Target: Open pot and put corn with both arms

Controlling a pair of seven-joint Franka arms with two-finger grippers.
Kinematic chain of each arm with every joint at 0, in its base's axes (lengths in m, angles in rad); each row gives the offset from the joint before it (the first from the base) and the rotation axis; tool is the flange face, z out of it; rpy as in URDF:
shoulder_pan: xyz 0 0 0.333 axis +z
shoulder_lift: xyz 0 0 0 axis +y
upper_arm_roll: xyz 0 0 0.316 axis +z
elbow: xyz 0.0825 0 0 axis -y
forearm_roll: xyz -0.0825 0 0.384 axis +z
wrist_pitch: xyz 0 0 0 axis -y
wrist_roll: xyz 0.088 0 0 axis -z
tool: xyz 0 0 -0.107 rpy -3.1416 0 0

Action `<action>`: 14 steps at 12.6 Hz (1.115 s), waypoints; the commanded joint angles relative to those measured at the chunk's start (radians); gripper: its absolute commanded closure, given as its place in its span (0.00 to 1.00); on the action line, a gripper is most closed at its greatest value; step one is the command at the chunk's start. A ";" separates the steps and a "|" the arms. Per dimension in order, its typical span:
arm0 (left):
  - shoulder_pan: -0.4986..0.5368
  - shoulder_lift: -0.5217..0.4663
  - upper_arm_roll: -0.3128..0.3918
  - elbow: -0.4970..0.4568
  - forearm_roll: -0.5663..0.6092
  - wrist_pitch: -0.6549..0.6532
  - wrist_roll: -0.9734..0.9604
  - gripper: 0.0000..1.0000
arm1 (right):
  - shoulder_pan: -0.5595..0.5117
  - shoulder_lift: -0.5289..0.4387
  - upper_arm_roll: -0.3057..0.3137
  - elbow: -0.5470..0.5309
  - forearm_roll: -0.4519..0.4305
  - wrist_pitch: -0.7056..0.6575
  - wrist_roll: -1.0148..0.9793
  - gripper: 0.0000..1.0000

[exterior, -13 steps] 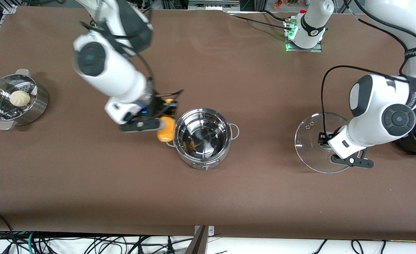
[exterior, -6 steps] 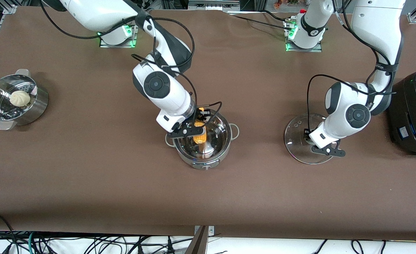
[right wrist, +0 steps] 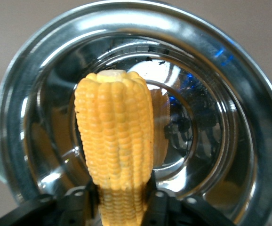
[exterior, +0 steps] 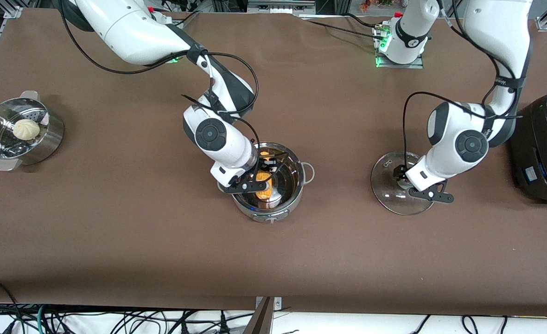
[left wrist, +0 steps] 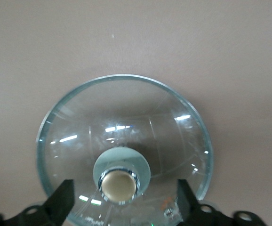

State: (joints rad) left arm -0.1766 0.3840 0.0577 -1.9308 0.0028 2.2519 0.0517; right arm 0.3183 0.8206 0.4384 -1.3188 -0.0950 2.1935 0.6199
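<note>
The steel pot stands open mid-table. My right gripper is down inside it, shut on the narrow end of the yellow corn. In the right wrist view the corn points thick end first into the pot, held by the right gripper. The glass lid lies flat on the table toward the left arm's end. My left gripper is just over it. In the left wrist view the left gripper is open, its fingers well apart on either side of the lid's tan knob.
A perforated steamer basket with a pale bun stands at the right arm's end of the table. A large black cooker stands at the left arm's end, close beside the left arm. Cables hang below the table's front edge.
My right gripper has carried the corn from beside the pot to over it and down into it. My left gripper has brought the lid down onto the table.
</note>
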 commanded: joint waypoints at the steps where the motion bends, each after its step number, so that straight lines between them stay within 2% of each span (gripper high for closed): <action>1: 0.000 -0.137 -0.004 0.082 -0.003 -0.202 0.005 0.00 | 0.007 -0.001 0.005 0.035 -0.040 -0.015 0.004 0.00; 3: 0.000 -0.177 -0.005 0.255 -0.003 -0.424 0.005 0.00 | 0.004 -0.049 0.008 0.038 -0.040 -0.079 0.003 0.00; 5: 0.002 -0.175 -0.001 0.437 -0.023 -0.610 0.007 0.00 | -0.028 -0.160 0.000 0.038 -0.040 -0.219 -0.003 0.00; 7: 0.014 -0.178 0.002 0.498 -0.055 -0.646 0.005 0.00 | -0.132 -0.279 -0.003 0.036 -0.028 -0.366 -0.011 0.00; 9: 0.014 -0.177 0.007 0.583 -0.056 -0.727 0.005 0.00 | -0.232 -0.355 -0.004 0.036 -0.025 -0.504 -0.014 0.00; 11: 0.008 -0.171 0.004 0.609 -0.053 -0.755 0.002 0.00 | -0.313 -0.414 -0.010 0.036 -0.031 -0.608 -0.014 0.00; 12: 0.008 -0.166 0.004 0.607 -0.055 -0.755 -0.015 0.00 | -0.341 -0.420 -0.039 0.038 -0.031 -0.644 -0.014 0.00; 14: 0.012 -0.171 0.004 0.599 -0.058 -0.756 -0.078 0.00 | -0.364 -0.449 -0.142 0.038 -0.026 -0.707 -0.038 0.00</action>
State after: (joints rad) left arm -0.1706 0.1865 0.0615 -1.3734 -0.0242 1.5244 0.0156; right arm -0.0280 0.4095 0.3648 -1.2456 -0.1270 1.5221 0.6052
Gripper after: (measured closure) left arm 0.000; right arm 0.000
